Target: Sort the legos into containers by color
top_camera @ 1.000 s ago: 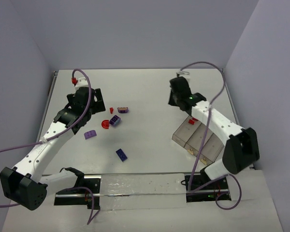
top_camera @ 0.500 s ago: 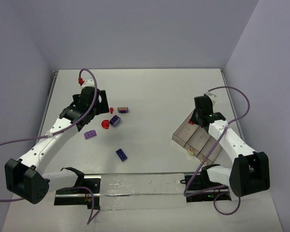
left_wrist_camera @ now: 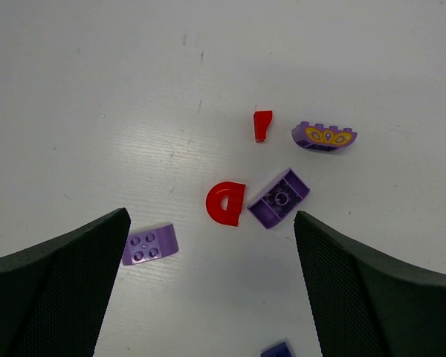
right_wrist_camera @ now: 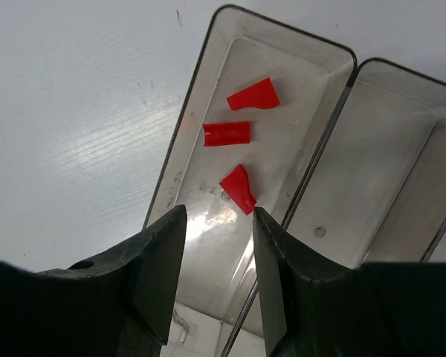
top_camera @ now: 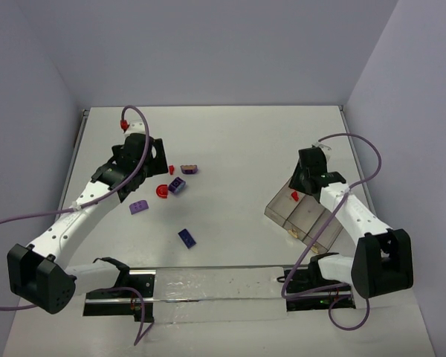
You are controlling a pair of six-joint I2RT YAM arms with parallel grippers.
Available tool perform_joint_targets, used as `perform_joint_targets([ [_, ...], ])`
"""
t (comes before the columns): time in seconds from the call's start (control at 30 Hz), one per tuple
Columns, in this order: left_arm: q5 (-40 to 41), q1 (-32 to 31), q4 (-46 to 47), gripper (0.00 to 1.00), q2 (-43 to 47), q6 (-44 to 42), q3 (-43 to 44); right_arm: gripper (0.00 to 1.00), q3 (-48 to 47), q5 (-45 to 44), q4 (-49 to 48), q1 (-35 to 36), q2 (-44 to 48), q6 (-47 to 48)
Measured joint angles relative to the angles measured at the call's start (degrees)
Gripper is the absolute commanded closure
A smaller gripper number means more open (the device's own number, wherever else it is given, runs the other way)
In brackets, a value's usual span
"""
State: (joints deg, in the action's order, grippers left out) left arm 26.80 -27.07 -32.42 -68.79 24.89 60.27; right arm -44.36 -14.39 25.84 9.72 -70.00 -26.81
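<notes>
Loose legos lie on the white table left of centre: a red half-disc (top_camera: 162, 191) (left_wrist_camera: 226, 203), a purple brick (top_camera: 178, 185) (left_wrist_camera: 279, 198), a tiny red piece (top_camera: 171, 169) (left_wrist_camera: 262, 125), a purple arch with a yellow print (top_camera: 189, 169) (left_wrist_camera: 324, 136), a light purple brick (top_camera: 139, 207) (left_wrist_camera: 149, 245) and a dark blue-violet brick (top_camera: 186, 237) (left_wrist_camera: 279, 349). My left gripper (top_camera: 152, 158) (left_wrist_camera: 210, 249) hangs open and empty above them. The clear tray (top_camera: 276, 209) (right_wrist_camera: 193, 111) stands at the right. Its far compartment holds three red pieces (right_wrist_camera: 226, 134). My right gripper (top_camera: 301, 180) (right_wrist_camera: 218, 223) is open and empty just above that compartment.
The tray's middle compartment (right_wrist_camera: 372, 171) shows nothing inside. Purple cables loop over both arms. The table's side walls stand close at left and right. A metal rail (top_camera: 208, 294) runs along the near edge.
My right gripper swung from the table's back right to above the tray's far compartment. My left gripper shifted slightly right toward the bricks. The loose legos have not moved.
</notes>
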Motion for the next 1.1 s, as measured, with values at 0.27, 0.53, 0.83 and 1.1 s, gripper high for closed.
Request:
perform_joint_targets([
  [0.27,-1.5,0.0,1.4,0.04,-1.2,0.4,-0.6,0.51,-7.7,-1.7,1.8,3.2,1.7,2.0],
  [0.53,-5.3,-0.3,2.9,0.04,-13.6,3.1,0.3,0.44,-12.6,-4.0,2.3,11.0,0.0,2.4],
  [0.83,-13.6,-3.2,5.6,0.01,-18.1,-2.6,0.2,0.37,-12.7,-4.5,3.1,12.6,-1.7,2.2],
  [1.1,-13.1,-3.3,6.5,0.11,-26.6,-3.4,0.3,0.35,-12.8,-4.9,3.4,12.6,-1.7,2.3],
])
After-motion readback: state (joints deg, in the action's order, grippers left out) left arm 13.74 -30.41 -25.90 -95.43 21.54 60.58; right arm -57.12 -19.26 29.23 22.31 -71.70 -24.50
